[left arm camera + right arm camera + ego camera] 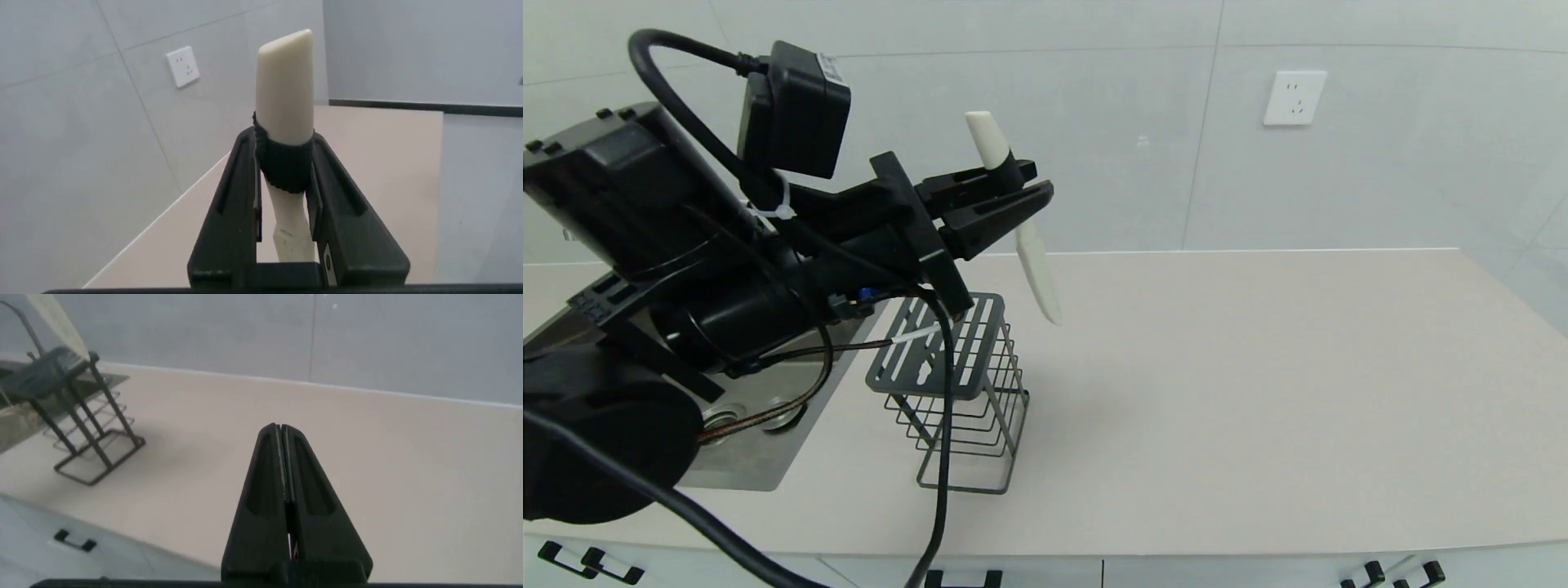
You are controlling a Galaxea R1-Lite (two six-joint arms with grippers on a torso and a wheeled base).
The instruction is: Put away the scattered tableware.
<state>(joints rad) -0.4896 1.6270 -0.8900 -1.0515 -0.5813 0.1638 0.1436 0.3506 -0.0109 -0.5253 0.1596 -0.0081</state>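
My left tool [1021, 192] grips a white knife [1039, 269] just below its handle, with the blade hanging down beside the slotted top of the wire cutlery rack [980, 335] on the table [1258, 392]. My right tool [283, 433] is clenched, holding nothing.

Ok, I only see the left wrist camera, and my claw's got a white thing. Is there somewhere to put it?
Observer: Yes. A wire rack stands on the counter, just below the left gripper in the head view.
Operator: Is the white thing in it yet?
Observer: No. The knife hangs blade down, its tip beside the rack's top on the right, not in a slot.
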